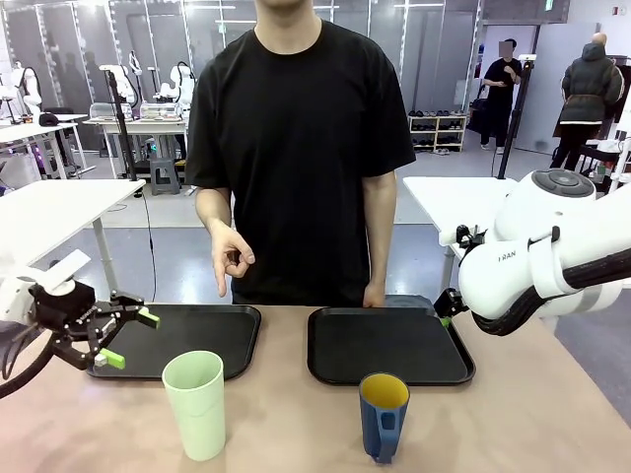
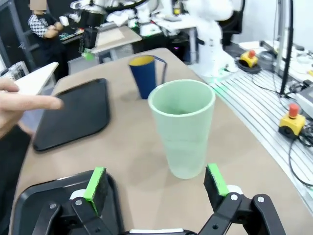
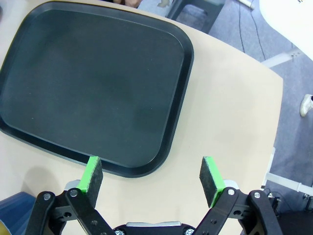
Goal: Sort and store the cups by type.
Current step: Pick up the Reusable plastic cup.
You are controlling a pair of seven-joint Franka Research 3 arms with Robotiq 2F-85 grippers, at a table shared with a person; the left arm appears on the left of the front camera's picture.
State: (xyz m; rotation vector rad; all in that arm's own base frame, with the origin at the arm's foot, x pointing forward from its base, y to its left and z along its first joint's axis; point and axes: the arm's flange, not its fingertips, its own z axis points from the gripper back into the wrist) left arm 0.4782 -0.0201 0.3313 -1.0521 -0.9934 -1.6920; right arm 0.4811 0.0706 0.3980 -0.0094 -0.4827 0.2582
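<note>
Surface: we see a beige table [image 1: 286, 419].
Far half: left black plastic tray [image 1: 197, 335], right black plastic tray [image 1: 389, 345].
Near half: tall pale green plastic tumbler [image 1: 194, 404], dark blue handled mug [image 1: 384, 416].

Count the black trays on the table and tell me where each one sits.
2. The left tray lies beyond the green tumbler; the right tray lies beyond the blue mug.

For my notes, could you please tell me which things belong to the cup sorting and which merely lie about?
Job: tall pale green plastic tumbler; dark blue mug, yellow inside; probably both black rectangular trays.
Lying about: two yellow boxes with red buttons.
</note>
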